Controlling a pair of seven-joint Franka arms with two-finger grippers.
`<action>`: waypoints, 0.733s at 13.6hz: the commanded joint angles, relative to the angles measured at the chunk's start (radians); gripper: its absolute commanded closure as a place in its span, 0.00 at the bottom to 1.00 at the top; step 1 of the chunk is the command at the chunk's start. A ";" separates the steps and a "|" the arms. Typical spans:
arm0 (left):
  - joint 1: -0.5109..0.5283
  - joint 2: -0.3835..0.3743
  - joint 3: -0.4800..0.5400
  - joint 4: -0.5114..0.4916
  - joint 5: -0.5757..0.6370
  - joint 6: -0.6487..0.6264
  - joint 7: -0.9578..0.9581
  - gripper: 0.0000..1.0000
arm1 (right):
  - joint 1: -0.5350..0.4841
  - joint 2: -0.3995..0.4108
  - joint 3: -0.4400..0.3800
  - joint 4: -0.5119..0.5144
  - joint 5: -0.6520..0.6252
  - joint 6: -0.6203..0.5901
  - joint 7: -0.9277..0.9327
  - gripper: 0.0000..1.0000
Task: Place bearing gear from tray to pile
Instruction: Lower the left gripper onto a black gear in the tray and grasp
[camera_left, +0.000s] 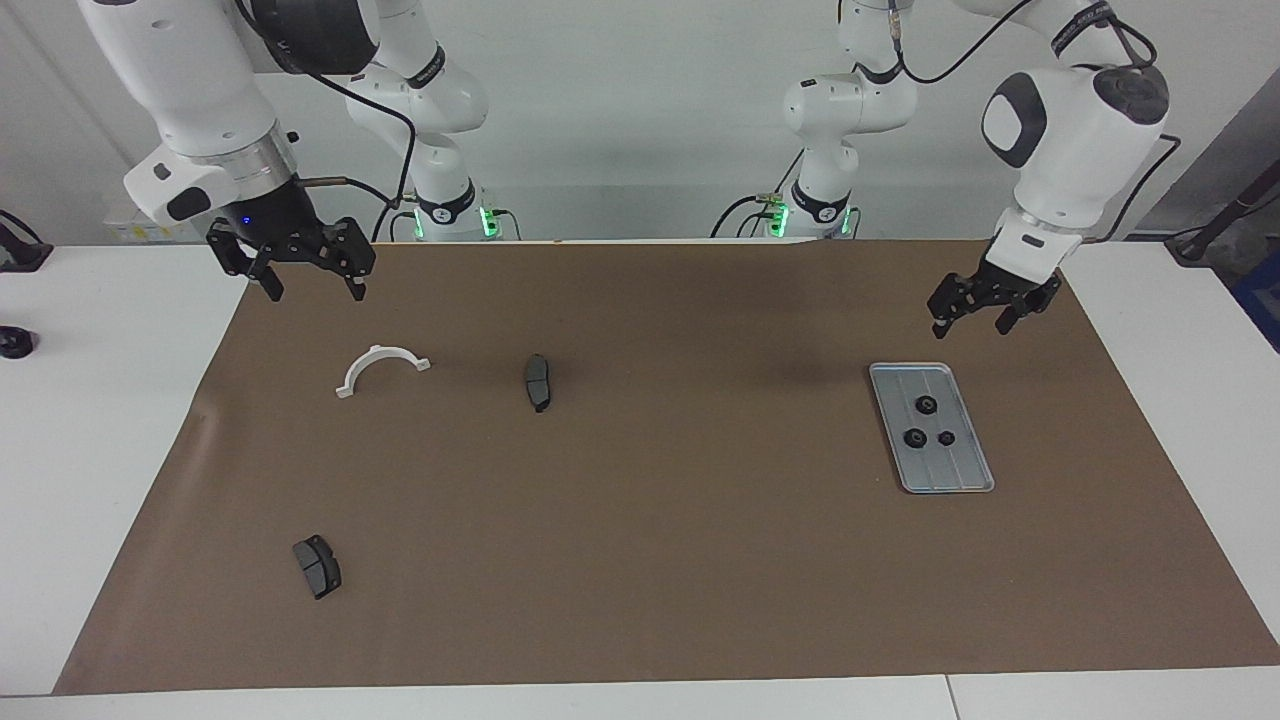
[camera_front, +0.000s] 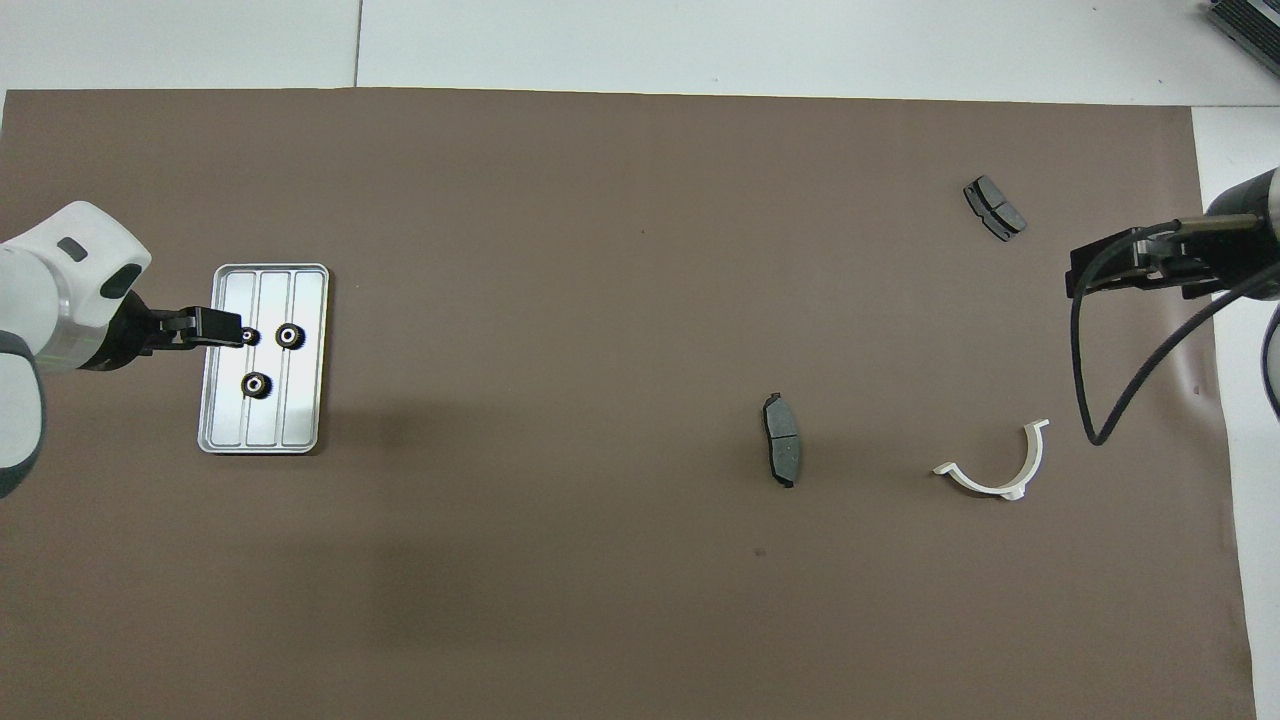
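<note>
Three small black bearing gears lie on the tray, which rests flat on the brown mat toward the left arm's end of the table. One gear is the nearest to the robots. The second gear and the third gear lie a little farther from the robots, just beside each other but apart. The part of the tray farthest from the robots is bare.

The left gripper hangs in the air with its fingers spread apart and holds nothing. In the facing view it is clearly above the mat, over the spot just at the tray's edge nearest to the robots, and it touches no gear. In the overhead view its tip covers the tray's rim beside one gear, but this is only because it is raised.

The right gripper waits over the mat's corner at the right arm's end, with fingers spread and nothing in them.

On the mat near it lies a white half-ring. A dark brake pad lies beside that, more toward the middle of the table. Another brake pad lies much farther from the robots, at the right arm's end.
</note>
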 joint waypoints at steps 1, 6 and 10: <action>0.025 0.005 -0.006 -0.108 -0.013 0.152 0.006 0.00 | -0.015 -0.026 0.003 -0.032 0.018 0.010 0.012 0.00; 0.048 0.108 -0.007 -0.159 -0.013 0.295 0.002 0.00 | -0.015 -0.027 0.003 -0.034 0.018 0.008 0.011 0.00; 0.051 0.131 -0.007 -0.196 -0.013 0.338 0.002 0.00 | -0.015 -0.027 0.003 -0.034 0.018 0.010 0.011 0.00</action>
